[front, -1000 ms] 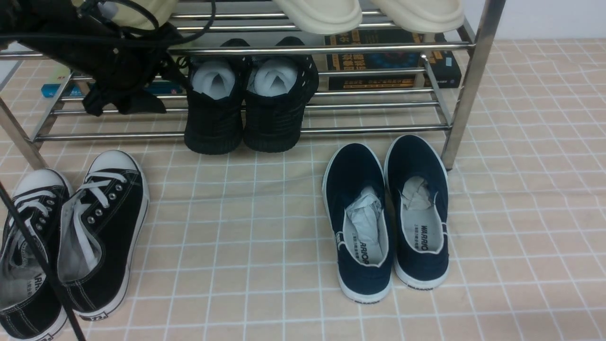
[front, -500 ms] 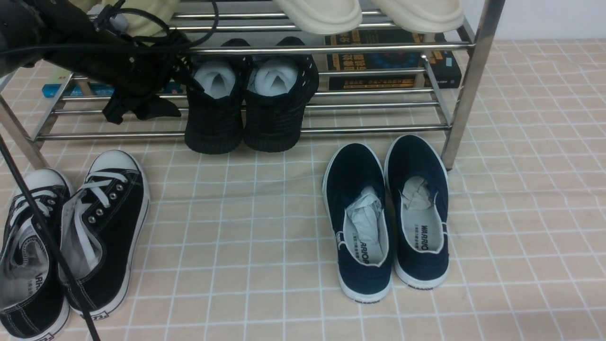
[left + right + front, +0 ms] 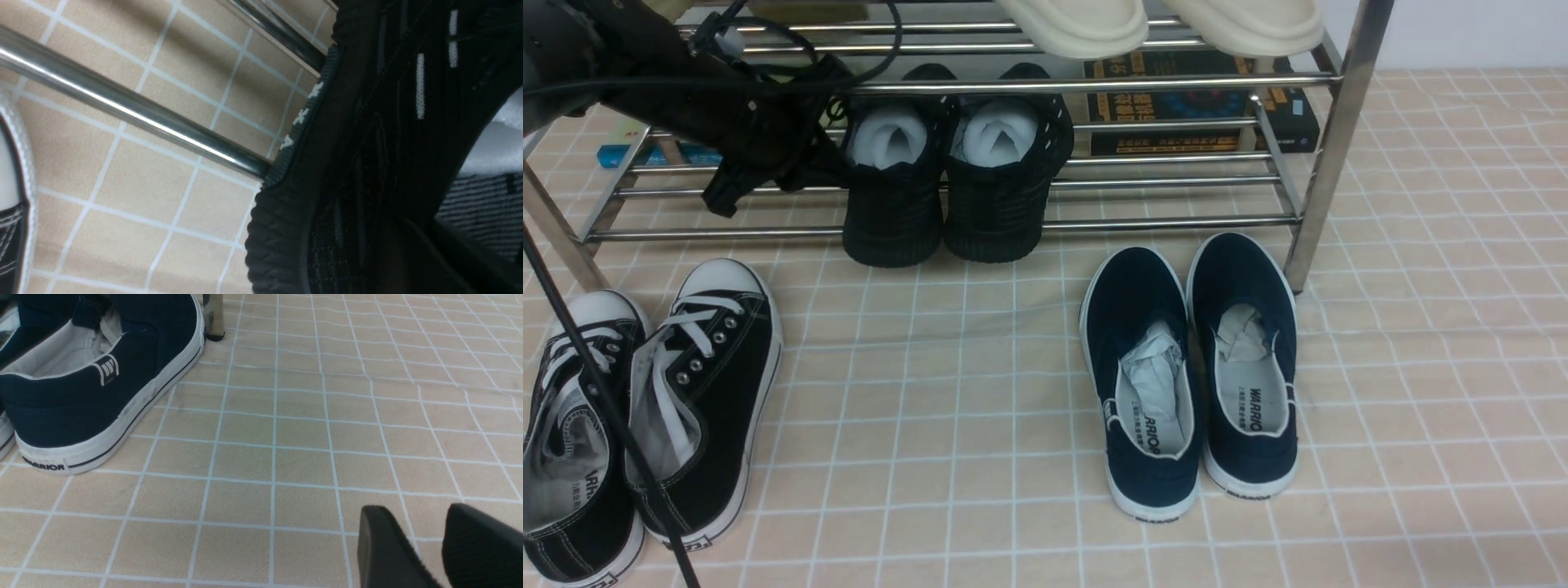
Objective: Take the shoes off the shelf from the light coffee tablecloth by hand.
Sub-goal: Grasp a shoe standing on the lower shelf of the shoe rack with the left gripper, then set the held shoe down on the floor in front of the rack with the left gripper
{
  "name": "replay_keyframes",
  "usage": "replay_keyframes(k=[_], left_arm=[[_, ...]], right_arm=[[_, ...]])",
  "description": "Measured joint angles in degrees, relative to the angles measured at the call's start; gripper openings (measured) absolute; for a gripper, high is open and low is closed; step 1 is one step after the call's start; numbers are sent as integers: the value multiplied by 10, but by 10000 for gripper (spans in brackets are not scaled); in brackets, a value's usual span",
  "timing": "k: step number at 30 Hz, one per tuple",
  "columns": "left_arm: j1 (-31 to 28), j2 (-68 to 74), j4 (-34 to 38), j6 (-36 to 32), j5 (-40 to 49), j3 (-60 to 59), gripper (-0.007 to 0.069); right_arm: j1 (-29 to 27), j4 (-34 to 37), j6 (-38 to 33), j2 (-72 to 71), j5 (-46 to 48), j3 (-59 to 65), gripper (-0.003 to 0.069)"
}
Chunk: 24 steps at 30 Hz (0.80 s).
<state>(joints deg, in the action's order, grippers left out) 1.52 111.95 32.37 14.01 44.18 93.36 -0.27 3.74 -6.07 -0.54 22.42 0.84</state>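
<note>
The left gripper [image 3: 837, 157] is reaching in under the shelf's middle rail, and its jaws are sitting together, pinching the outer collar of the left one of the shoes [image 3: 956, 196]. In the left wrist view the black knit side with its white dashes is filling most of the picture, and the ribbed sole is resting across a chrome tube.

The shoes are standing on the bottom tier of the shelf [image 3: 1176, 221], side by side and touching. Their heels are facing the camera and overhanging the front tube, and white paper is showing in both openings. Books [image 3: 1176, 106] are lying behind the shelf to the right, and cream slippers [image 3: 1078, 24] are sitting on the tier above.

The right gripper [image 3: 423, 516] is hovering low over the cloth [image 3: 980, 392] with its fingers apart, holding nothing. The navy slip-ons [image 3: 1135, 302] are lying near it on the cloth, just in front of the shelf's right leg. The lace-ups [image 3: 711, 359] are lying at the far left with a black cable [image 3: 605, 392] crossing over them.
</note>
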Motion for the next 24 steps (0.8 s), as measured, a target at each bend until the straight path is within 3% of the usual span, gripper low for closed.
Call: replay_keyframes(k=[9, 18, 24], left_arm=[[0, -30, -73, -9, 69, -3, 21], [0, -164, -178, -10, 184, -7, 21], [0, -235, -200, -22, 261, -9, 22]], right_arm=[[0, 0, 0, 0, 0, 0, 239], [0, 0, 0, 0, 0, 0, 239], [0, 0, 0, 0, 0, 0, 239]])
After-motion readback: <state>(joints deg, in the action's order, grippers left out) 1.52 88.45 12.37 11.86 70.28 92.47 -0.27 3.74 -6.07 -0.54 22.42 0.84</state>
